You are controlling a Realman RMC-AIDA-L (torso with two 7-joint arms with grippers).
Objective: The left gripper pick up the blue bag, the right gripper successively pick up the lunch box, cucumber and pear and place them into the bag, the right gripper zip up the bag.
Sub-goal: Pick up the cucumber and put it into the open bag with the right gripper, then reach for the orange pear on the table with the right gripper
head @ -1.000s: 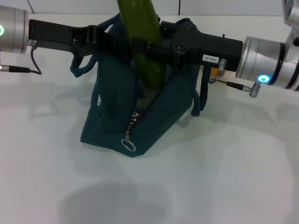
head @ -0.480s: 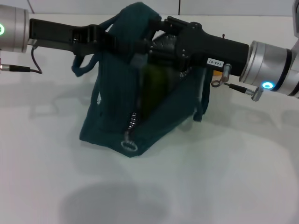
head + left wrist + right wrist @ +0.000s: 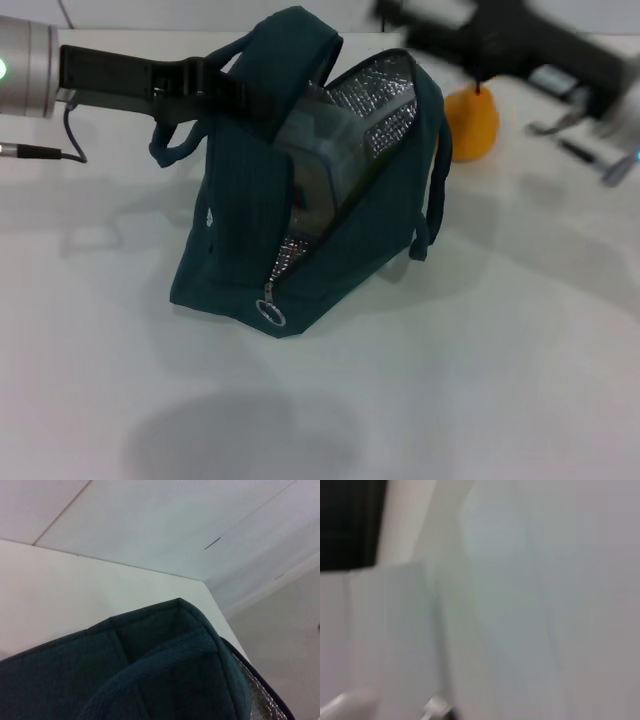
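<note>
With the long green cucumber now gone into the teal fabric bag [image 3: 250,270], right claw [image 3: 400,20], aperture unclear, has withdrawn toward orange pear [image 3: 472,122]; left claw [image 3: 235,90] still clamps the edge of the bag's opening.

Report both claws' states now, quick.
Left claw: closed, holding the blue bag by the edge of its opening.
Right claw: above the bag, blurred; cannot be told.
</note>
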